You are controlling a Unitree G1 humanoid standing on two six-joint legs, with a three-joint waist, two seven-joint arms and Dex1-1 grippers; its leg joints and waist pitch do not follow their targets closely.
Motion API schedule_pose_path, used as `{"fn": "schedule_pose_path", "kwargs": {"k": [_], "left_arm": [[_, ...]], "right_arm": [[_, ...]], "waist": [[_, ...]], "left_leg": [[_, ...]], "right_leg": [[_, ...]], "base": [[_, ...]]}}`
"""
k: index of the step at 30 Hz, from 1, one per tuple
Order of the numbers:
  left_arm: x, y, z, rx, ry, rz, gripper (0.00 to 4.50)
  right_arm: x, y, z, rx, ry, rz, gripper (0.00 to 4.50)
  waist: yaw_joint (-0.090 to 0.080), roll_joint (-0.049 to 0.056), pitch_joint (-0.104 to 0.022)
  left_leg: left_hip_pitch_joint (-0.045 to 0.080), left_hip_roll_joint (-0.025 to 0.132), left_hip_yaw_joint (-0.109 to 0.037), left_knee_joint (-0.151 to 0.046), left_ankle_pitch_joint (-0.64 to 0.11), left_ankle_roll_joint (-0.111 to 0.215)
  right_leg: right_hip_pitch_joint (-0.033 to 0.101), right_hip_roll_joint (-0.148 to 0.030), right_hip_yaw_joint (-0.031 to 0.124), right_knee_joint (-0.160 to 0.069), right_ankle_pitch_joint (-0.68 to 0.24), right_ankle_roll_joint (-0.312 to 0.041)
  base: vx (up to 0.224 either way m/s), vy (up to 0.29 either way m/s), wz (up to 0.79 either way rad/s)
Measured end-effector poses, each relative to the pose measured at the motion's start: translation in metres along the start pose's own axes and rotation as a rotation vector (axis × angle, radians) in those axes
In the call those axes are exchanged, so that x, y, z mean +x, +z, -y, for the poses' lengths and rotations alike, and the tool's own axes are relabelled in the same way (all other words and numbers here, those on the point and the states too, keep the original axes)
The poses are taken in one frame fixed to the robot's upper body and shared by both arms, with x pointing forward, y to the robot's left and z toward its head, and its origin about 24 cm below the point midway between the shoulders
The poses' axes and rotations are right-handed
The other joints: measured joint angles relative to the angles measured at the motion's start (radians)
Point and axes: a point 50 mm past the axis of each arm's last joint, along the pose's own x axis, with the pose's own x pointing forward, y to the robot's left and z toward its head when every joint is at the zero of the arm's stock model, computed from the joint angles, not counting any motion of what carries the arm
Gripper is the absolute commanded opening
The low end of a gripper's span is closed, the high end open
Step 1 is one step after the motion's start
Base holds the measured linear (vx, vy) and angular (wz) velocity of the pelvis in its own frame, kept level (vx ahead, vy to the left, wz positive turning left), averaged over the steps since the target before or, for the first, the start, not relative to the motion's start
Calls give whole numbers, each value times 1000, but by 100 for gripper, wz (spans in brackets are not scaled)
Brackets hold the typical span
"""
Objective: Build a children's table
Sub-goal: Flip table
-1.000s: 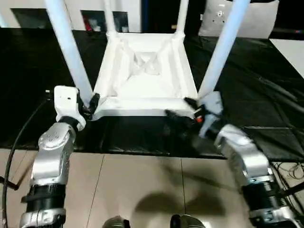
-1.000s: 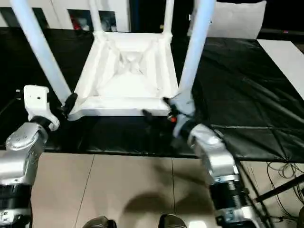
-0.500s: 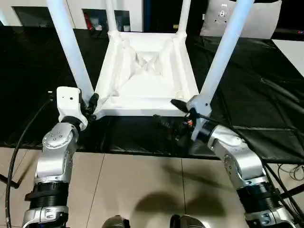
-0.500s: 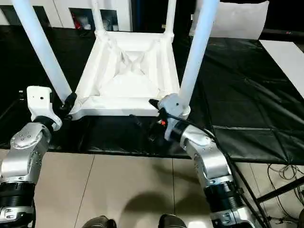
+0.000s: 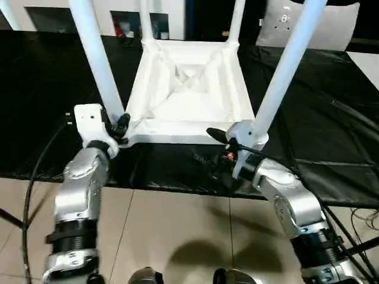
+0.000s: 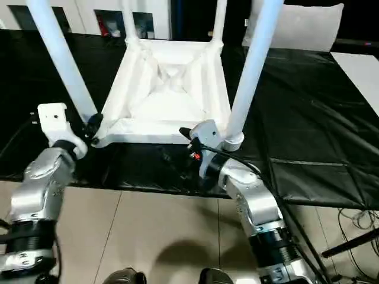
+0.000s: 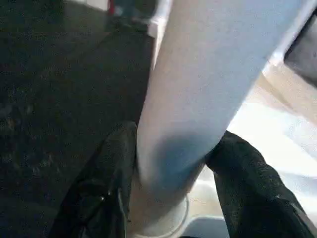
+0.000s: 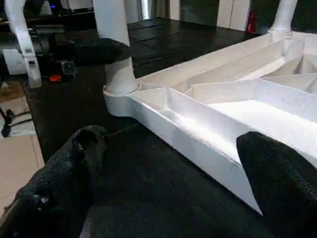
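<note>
Left jaws (image 7: 168,183) have just narrowed onto the near-left leg (image 5: 100,65), right jaws (image 8: 168,198) stay spread beside the tabletop (image 5: 189,89); assembly looks nearly complete.

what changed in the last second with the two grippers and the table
The left gripper closed its fingers onto the near-left leg at its base. The right gripper, open, drew back from the near-right leg to the tabletop edge. The table stayed upside down, all four legs in.
</note>
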Motion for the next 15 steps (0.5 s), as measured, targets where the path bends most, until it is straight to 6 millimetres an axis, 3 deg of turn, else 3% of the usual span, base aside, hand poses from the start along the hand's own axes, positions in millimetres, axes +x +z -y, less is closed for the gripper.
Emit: {"fn": "schedule_pose_path", "kwargs": {"k": [9,15], "left_arm": [[-8,-1,14,-320,-52,-45,198],[-16,0,19,-331,-89,-90,198]], "right_arm": [[2,-6,4,61,-85,-44,450],[4,-8,16,135,-196,-41,450]], "waist": [[6,1,0],[5,1,0]], "left_leg": [[0,0,1,-4,0,0],[-2,0,1,-5,1,4]], "right_leg": [[0,0,0,0,-4,6],[-1,0,0,-2,-5,6]], "base": [[0,0,0],[0,0,0]]}}
